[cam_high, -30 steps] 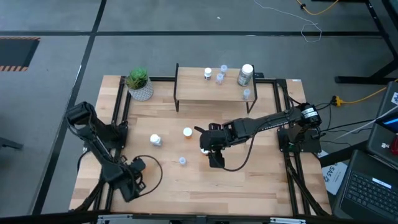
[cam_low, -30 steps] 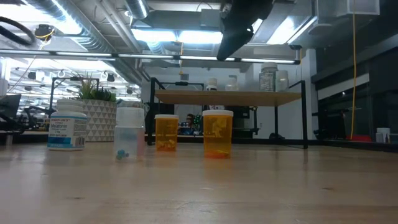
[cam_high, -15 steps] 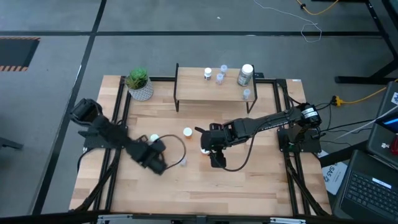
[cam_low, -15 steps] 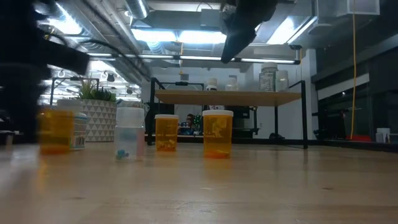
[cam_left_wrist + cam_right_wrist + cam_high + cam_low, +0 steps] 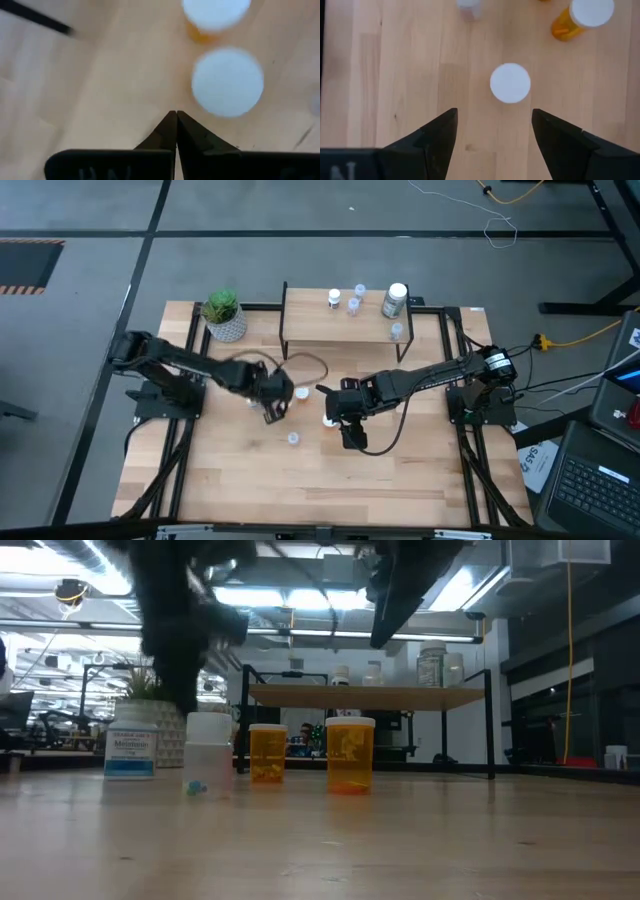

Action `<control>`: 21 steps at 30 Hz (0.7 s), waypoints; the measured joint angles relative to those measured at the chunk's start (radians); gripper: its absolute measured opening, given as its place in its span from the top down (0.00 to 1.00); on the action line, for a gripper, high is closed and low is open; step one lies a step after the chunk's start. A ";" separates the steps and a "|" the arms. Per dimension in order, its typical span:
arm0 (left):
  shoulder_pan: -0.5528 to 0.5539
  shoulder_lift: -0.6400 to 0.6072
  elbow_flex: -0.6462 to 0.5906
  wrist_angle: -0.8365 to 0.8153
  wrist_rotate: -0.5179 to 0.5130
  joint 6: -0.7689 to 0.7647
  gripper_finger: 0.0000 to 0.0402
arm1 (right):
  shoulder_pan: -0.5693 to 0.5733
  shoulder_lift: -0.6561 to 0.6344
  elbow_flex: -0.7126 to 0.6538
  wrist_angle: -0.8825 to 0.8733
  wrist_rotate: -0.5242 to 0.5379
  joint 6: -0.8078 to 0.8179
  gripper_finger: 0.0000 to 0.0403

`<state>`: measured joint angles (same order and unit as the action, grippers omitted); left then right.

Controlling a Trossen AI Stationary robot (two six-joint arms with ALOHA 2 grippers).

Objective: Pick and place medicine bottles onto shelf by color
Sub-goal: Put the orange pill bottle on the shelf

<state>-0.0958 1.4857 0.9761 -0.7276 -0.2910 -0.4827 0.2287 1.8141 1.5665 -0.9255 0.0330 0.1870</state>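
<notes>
Directly under the right gripper (image 5: 492,132), whose jaws stand wide, an orange bottle (image 5: 510,82) waits upright on the desk (image 5: 400,470); I judge a descent around it comes next. Beside it, the left gripper (image 5: 176,116), jaws closed and empty, hovers near a white bottle (image 5: 227,81). Farther back, the shelf (image 5: 310,330) holds five bottles.

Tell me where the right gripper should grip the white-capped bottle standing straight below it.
Take the white-capped bottle by its round body just under the cap, coming straight down from above. It stands upright, with only the cap facing the wrist camera, and the right gripper hangs over it with jaws open wider than the cap.
</notes>
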 joint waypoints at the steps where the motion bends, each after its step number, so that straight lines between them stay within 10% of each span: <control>1: 0.017 -0.022 0.022 -0.023 0.001 0.032 1.00 | 0.000 0.000 0.000 0.003 0.000 0.005 0.36; 21: 0.078 -0.576 0.133 -0.460 -0.083 -0.033 1.00 | 0.000 0.124 -0.002 0.158 0.018 -0.144 0.36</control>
<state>-0.0176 0.9098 1.1088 -1.1878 -0.3745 -0.5156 0.2288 1.9383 1.5646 -0.7672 0.0512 0.0425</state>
